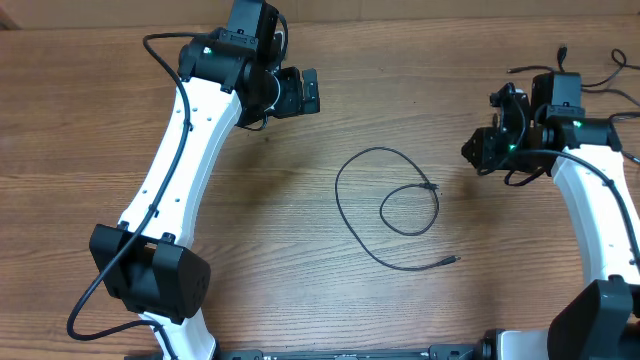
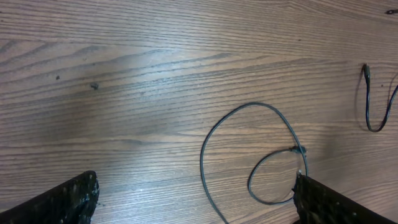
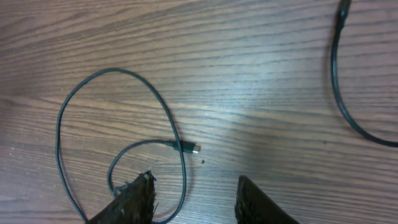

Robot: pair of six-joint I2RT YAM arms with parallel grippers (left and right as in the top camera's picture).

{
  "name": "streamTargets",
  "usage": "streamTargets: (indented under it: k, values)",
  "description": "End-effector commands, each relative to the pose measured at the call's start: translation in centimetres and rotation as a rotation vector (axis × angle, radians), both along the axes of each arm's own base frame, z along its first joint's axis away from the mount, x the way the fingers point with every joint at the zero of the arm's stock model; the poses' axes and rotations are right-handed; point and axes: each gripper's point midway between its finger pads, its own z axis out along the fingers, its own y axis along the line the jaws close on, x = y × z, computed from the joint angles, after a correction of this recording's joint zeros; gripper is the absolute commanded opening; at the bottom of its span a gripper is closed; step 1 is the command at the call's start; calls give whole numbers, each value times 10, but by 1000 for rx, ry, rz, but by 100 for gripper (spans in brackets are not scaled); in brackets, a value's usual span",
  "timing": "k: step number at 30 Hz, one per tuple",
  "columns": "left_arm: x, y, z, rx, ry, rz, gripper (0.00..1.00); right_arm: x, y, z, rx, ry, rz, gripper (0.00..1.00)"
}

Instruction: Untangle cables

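1. Everything is carried by a wooden table (image 1: 250,290) with a marked grain. A small dark speck (image 2: 94,86) is seen on it in the left wrist view.
2. The white left arm (image 1: 175,170) is stretched from the near left corner up toward the far left of the table. The white right arm (image 1: 590,205) is raised along the right edge.
3. The left gripper (image 1: 308,92) is held over bare wood, up and to the left of the looped cable (image 1: 337,192) and well apart from it. Its fingers (image 2: 68,199) are spread wide and nothing is held between them.
4. The right gripper (image 3: 194,183) is held near the right side of the looped cable. Its jaws are parted by a moderate gap with only bare wood between them, so nothing is gripped.
5. In the right wrist view one finger (image 3: 134,199) is seen over the lower part of the small loop. It does not touch the cord.
6. The looped cable is laid flat near the middle of the table, between the two grippers.
7. It is thin and black. A large open loop is formed, and the cord is crossed over itself into a smaller loop on the right side.
8. One end is finished by a small plug with a silvery tip (image 3: 194,148), set where the small loop closes. The other end (image 1: 453,260) is trailed out toward the near right.
9. A second cable (image 3: 334,74), equally thin and black, is laid at the far right of the table, apart from the looped one. It is partly hidden by the right arm.
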Motion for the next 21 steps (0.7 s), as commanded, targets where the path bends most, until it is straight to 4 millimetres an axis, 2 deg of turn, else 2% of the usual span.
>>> streamTargets:
  k: [1,4,15,21]
  values:
    - [3,2,1,7,-10,-4,99,-2,13,-13,45,40,31,42]
    - [3,2,0,8,-9,-4,100,-3,20,-24,52,67,50,46]
    - [3,2,0,8,-9,-4,100,-1,52,-76,49,108,138,48]
    - [3,2,1,7,-9,-4,100,5,64,-98,47,121,173,48]
